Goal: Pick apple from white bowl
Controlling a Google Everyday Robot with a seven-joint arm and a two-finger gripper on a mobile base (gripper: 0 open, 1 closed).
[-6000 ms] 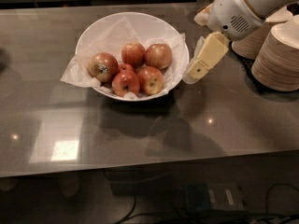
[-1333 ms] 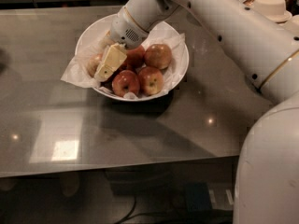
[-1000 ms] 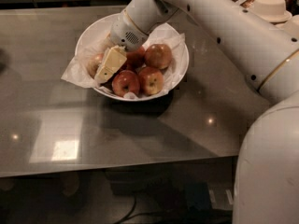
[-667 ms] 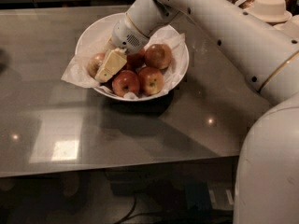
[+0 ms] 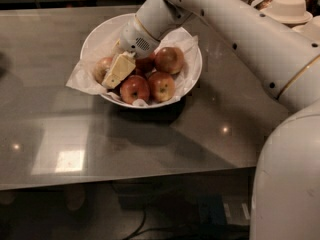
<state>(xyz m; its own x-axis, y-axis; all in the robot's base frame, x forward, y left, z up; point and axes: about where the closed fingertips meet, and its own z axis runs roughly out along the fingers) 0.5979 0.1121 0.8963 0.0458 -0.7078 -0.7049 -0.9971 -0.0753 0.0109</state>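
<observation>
The white bowl point(image 5: 192, 79), lined with crinkled white paper, sits on the grey table and holds several apples. The dull russet red-and-golden apple point(image 5: 101, 66) lies at the bowl's left side, partly hidden. My gripper point(image 5: 118, 70) reaches down into the bowl from the upper right. Its cream tip is right against this apple's right side, over the gap between it and the brighter red apples point(image 5: 169, 59).
My white arm point(image 5: 240, 29) crosses the view from the lower right to the bowl. Beige paper bowls point(image 5: 292, 6) stand at the table's far right corner. The table's front edge point(image 5: 125, 181) runs across the lower part of the view.
Six seconds ago the gripper hung to the right of the bowl; it has since swung left into it. Over the last second it has sunk slightly at the left apple.
</observation>
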